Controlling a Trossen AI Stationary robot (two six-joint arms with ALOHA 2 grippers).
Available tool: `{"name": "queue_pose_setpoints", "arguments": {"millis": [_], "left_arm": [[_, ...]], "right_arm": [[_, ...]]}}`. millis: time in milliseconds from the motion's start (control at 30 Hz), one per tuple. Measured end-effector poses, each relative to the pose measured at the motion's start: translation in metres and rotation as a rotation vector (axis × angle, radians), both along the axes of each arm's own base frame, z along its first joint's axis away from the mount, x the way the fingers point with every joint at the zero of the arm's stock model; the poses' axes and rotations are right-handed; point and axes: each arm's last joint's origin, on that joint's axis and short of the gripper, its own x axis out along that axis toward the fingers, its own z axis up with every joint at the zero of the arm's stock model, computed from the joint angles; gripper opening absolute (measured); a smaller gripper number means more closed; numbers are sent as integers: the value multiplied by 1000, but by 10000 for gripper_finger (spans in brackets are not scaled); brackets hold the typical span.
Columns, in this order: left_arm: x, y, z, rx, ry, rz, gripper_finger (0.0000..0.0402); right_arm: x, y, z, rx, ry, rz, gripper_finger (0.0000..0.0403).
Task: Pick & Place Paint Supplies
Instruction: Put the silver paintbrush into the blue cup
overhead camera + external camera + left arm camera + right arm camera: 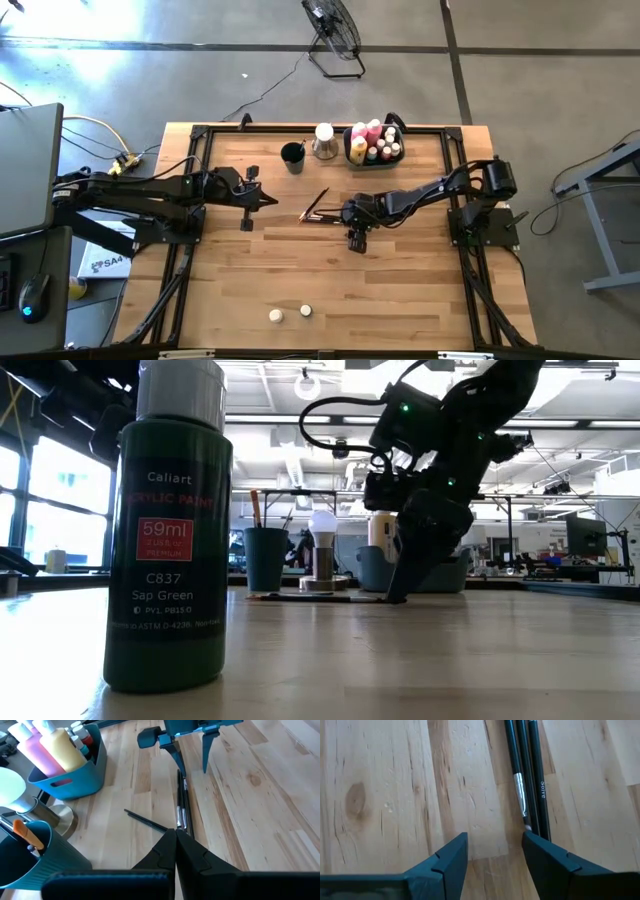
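A wooden desk [400, 290] with a dark frame along its edges stands on a grey concrete floor [560, 60]. Near its far edge sits a small dark round cup [292, 157], and just beside that a white bulb-shaped lamp on a round metal base [324, 141]. Next to the lamp is a blue bin [80, 775]. Beyond the desk, a black floor fan [333, 30] stands on the concrete, with a cable trailing from it. A monitor [25, 170] stands off the desk's left side.
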Motion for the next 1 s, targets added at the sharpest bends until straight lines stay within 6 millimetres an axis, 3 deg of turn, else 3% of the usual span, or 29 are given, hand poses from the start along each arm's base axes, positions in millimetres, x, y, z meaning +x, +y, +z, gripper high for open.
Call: {"name": "queue_pose_setpoints", "arguments": {"millis": [1000], "left_arm": [[0,0,0,3,0,6,0]], "right_arm": [[-2,-2,-1,-34,25,-25,184]]}}
